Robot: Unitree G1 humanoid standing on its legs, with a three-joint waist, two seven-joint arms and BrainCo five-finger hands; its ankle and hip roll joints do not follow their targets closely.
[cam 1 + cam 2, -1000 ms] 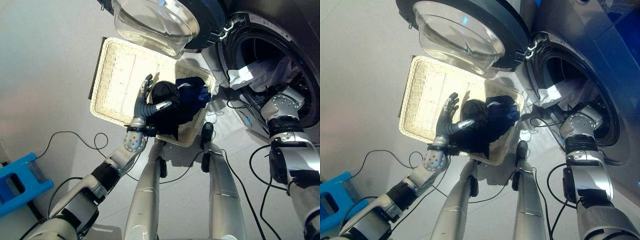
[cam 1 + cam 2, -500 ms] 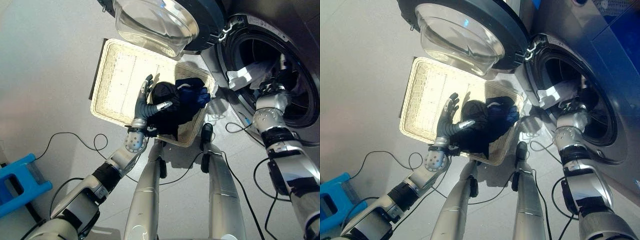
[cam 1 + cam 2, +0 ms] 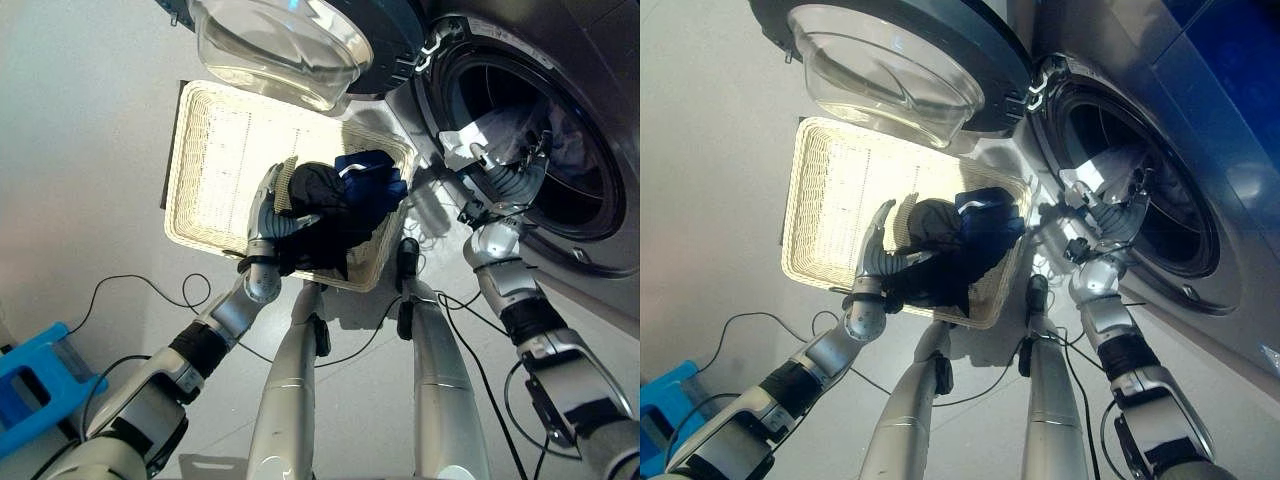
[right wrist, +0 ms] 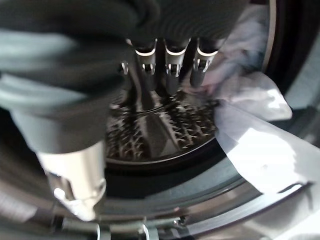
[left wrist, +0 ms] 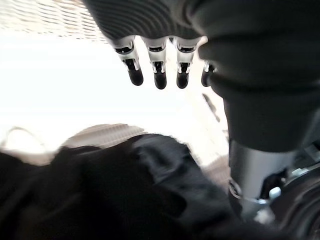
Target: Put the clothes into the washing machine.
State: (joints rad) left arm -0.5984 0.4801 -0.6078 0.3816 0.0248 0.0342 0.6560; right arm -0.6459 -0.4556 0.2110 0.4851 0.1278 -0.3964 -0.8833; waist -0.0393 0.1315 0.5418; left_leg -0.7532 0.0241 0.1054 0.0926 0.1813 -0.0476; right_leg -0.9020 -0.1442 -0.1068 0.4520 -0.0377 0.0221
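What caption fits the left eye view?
Left hand beside dark clothes in wicker basket; right hand at washer drum.

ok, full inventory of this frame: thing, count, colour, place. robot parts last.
washing machine: 1, dark, right of basket, door open
white clothes: some, at drum mouth
wicker basket: 1, cream, on floor under the door
dark clothes: pile, black and navy, in basket's right end
blue stool: 1, floor, lower left
left hand: open, against the dark clothes
right hand: open, at drum mouth by white clothes
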